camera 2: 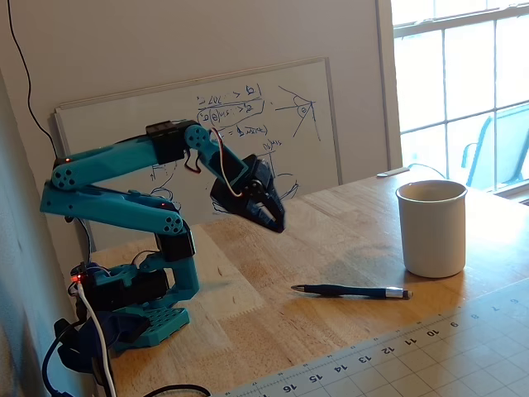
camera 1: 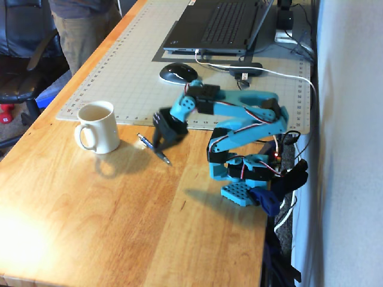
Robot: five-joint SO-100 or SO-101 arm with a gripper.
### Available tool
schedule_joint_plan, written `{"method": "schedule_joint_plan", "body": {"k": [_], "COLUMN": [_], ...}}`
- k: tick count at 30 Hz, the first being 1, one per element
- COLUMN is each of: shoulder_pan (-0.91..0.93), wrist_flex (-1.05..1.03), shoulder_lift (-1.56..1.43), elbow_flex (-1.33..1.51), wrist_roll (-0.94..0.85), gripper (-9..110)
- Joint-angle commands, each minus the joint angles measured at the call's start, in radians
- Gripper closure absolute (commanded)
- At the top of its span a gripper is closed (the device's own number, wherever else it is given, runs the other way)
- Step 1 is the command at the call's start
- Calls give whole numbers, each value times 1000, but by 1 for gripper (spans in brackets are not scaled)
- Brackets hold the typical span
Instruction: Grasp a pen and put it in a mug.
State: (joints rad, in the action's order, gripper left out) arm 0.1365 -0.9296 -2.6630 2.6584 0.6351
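Note:
The pen (camera 1: 153, 147), dark with a blue section and silvery tip, lies flat on the wooden table to the right of the mug (camera 1: 97, 127) in a fixed view. In the other fixed view the pen (camera 2: 351, 290) lies in front and left of the cream-white mug (camera 2: 431, 228), which stands upright. My black gripper (camera 1: 158, 142) on the teal arm hangs above the table near the pen, pointing down. In the other fixed view the gripper (camera 2: 278, 223) is in the air, behind and left of the pen. Its jaws look closed with nothing between them.
A pale grey cutting mat (camera 1: 131, 72) with a laptop (camera 1: 218, 27) and black mouse (camera 1: 178, 72) lies behind the pen. The arm's base (camera 1: 245, 179) is clamped at the table's right edge, with cables. A whiteboard (camera 2: 273, 124) leans on the wall. A person (camera 1: 81, 30) stands at the far left.

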Motion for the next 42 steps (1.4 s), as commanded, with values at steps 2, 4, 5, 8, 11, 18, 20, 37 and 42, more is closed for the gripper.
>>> {"method": "schedule_joint_plan", "body": {"k": [2,4,5,8,11,18,20,37,42], "shoulder_pan": [86,124,141,204,272,324,321,321,321], "wrist_flex": [107,132,143,170,189,249,261,344,407], "shoulder_lift": [147,199,225,296,354,483,515,775,824], "elbow_flex": [-215,-256,-276,-305,-302,-301,-301,-302,-301], "wrist_roll": [219,293,327,419,506,649,669,713,713], "gripper": [102,102,101,100,96,88,86,81,81]}}
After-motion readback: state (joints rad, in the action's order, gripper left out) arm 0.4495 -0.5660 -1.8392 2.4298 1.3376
